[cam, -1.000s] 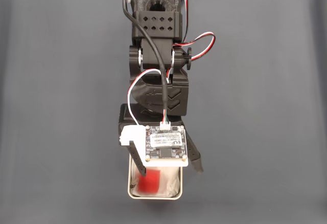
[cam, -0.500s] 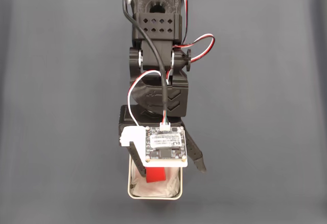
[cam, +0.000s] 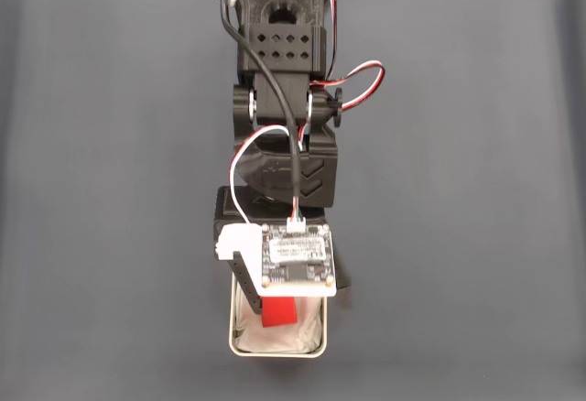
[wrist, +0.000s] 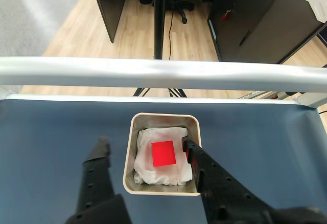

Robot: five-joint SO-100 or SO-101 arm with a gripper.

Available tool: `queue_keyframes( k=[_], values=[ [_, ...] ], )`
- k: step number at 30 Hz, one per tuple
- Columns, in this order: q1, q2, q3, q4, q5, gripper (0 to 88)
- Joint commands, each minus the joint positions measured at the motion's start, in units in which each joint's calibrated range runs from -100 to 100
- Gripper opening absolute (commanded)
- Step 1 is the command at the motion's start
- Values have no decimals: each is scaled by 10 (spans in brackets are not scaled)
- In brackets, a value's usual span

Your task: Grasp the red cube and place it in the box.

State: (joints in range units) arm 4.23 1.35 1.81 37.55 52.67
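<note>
Moved: right finger has swung in since before.
Fingers: gripper (wrist: 145, 144) open, empty.
Cube: red cube (wrist: 163, 153) between fingertips, in box (wrist: 131, 155).
Tip: lift straight, dodge rim.

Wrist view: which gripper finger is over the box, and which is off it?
The finger on the right overlaps the box rim beside the red cube; the left one sits over bare mat.

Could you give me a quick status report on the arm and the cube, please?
Gripper open above the box, holding nothing. Red cube lies on the white paper inside. Nothing in the way.
</note>
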Motion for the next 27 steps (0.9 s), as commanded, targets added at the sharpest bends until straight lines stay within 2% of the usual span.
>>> queue_keyframes(
  k=[1,8,19,27],
  values=[
    [-5,-67,-4,-7,-9,0],
    [-18,-219,92,-8,-10,0],
    [-25,-665,575,2,4,0],
    [-24,-907,859,87,-5,0]
  ],
)
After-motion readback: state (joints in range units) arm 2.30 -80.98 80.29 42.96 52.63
